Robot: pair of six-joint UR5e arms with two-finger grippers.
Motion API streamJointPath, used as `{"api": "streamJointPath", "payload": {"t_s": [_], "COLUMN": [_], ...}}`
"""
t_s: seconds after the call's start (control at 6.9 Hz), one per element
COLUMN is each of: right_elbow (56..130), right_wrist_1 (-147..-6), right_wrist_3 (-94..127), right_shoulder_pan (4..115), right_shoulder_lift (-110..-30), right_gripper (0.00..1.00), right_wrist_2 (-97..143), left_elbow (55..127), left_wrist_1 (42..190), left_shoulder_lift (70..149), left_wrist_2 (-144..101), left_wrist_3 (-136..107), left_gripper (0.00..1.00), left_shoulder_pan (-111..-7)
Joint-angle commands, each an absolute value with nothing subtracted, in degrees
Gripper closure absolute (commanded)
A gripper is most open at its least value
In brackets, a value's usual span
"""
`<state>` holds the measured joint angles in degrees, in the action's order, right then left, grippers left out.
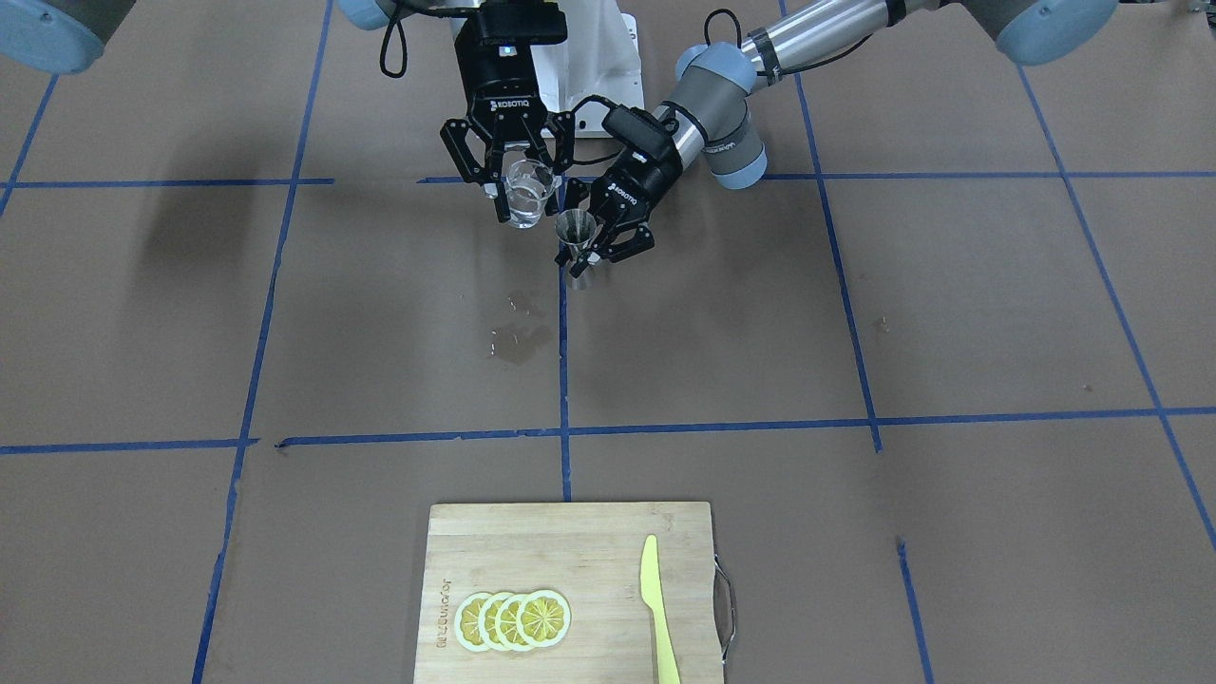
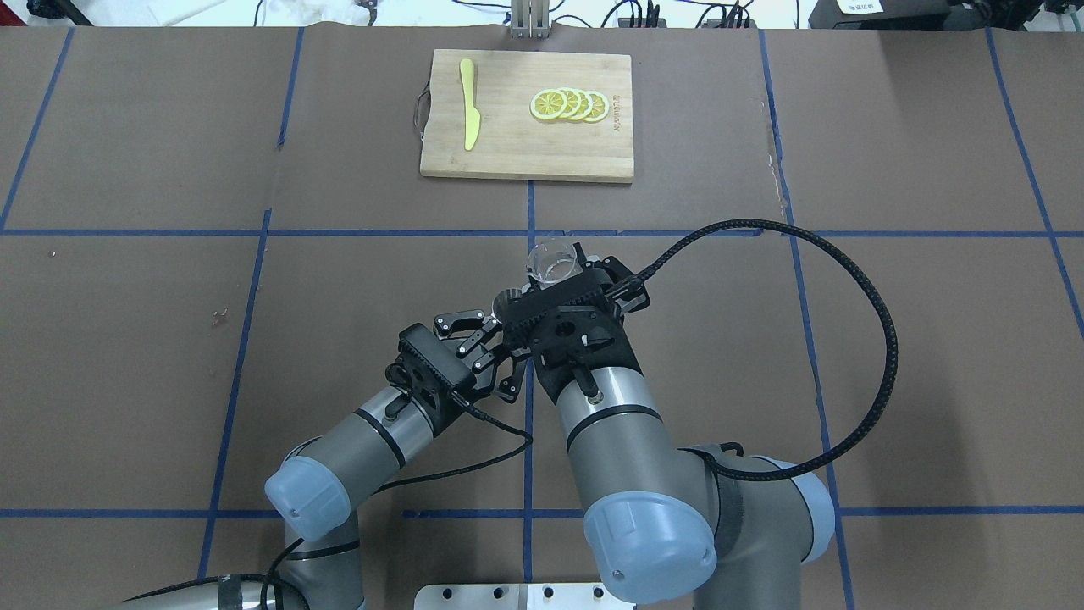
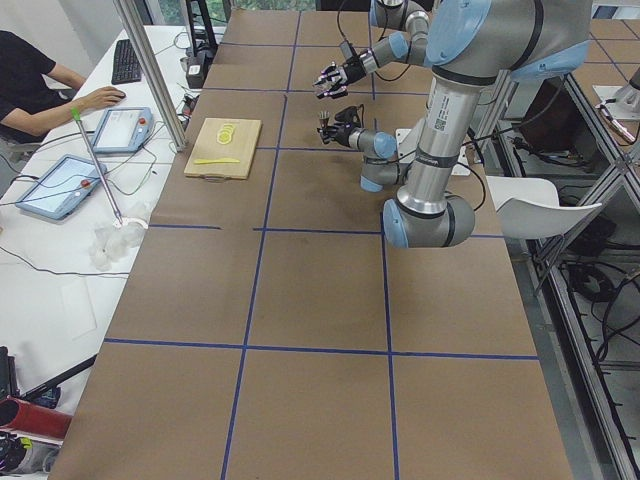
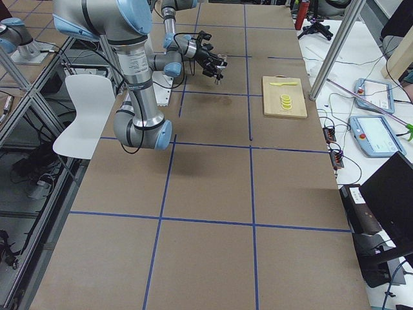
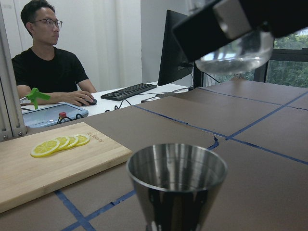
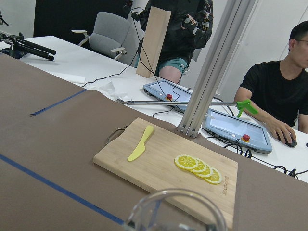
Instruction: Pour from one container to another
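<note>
glass cup [image 1: 529, 190] clamped in right pincer [image 1: 519, 197] (jigger [image 1: 575, 231] in left pincer [image 1: 585, 255]).

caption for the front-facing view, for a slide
Right gripper holds a glass cup beside the jigger in the left gripper, ready to pour; board with lemon slices in foreground.

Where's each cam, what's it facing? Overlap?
Front: across table, facing robot; right gripper holds cup, left gripper holds jigger.
Overhead: behind robot, looking forward-down; left arm, right arm.
Left side: table's left end, looking along it; left arm near.
Right side: opposite end; right arm near.
Left wrist: past jigger, toward cutting board; right gripper's finger above.
Right wrist: past cup rim, toward board; no gripper shows.
Shared: both wrists see board, lemon slices.
</note>
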<state>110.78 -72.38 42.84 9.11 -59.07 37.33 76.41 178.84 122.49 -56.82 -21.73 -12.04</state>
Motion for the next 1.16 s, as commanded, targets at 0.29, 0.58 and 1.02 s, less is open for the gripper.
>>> {"api": "streamJointPath", "payload": {"t_s": [0.29,0.58,1.02], "right_elbow": [110.6,110.7,110.8], "right_wrist_1": [-75.8,-76.5,-79.2], "right_wrist_3": [39.3,38.4,34.1], "right_shoulder_pan": [9.1,9.1,9.1], "right_shoulder_lift": [-58.2,-58.3,-58.4], "right_gripper": [1.00,1.00,1.00], "right_wrist_2": [37.2,36.9,34.5], "left_elbow": [74.4,74.1,73.9], "left_wrist_1": [178.9,178.9,178.9], "left_shoulder_lift": [124.5,125.0,125.1], "left_wrist_2": [-57.4,-57.4,-57.4], "left_wrist_3": [-21.6,-21.6,-21.6], "left_gripper": [1.00,1.00,1.00], "left_shoulder_pan": [-12.0,-12.0,-12.0]}}
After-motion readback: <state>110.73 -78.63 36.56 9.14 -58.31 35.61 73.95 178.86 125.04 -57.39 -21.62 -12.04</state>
